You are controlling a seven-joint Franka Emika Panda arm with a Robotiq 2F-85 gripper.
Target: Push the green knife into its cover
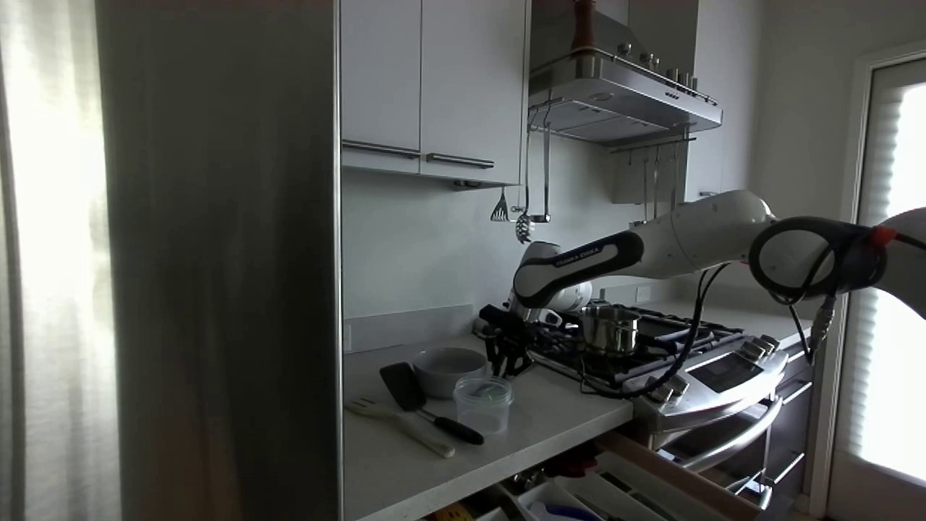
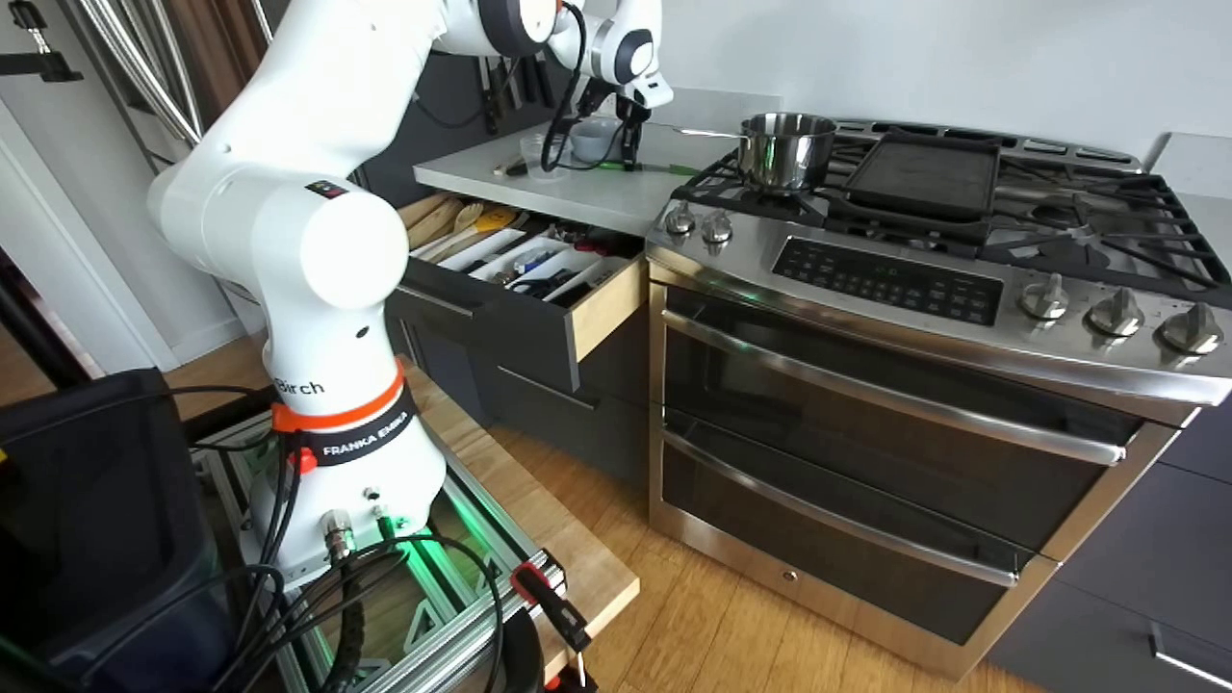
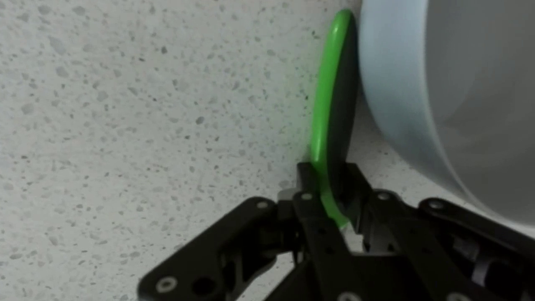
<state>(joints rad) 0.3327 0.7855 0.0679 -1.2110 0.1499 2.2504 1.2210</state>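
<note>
The green knife (image 3: 324,104) lies along the counter in the wrist view, a bright green edge with a dark side, its far end close against the bowl. My gripper (image 3: 330,177) is shut on it, one finger on each side. In an exterior view the gripper (image 2: 630,159) points down at the counter, with green showing on both sides of it. The green strip (image 2: 683,170) on the stove side is too small to tell as blade or cover; I cannot make out the cover for certain. The gripper (image 1: 508,367) also shows behind the tub.
A grey bowl (image 1: 448,365) stands right beside the knife. Nearby are a clear tub (image 1: 481,416), a black spatula (image 1: 405,387) and a wooden fork (image 1: 405,423). Below the counter edge a drawer (image 2: 525,318) stands pulled out. A pot (image 2: 784,154) sits on the stove.
</note>
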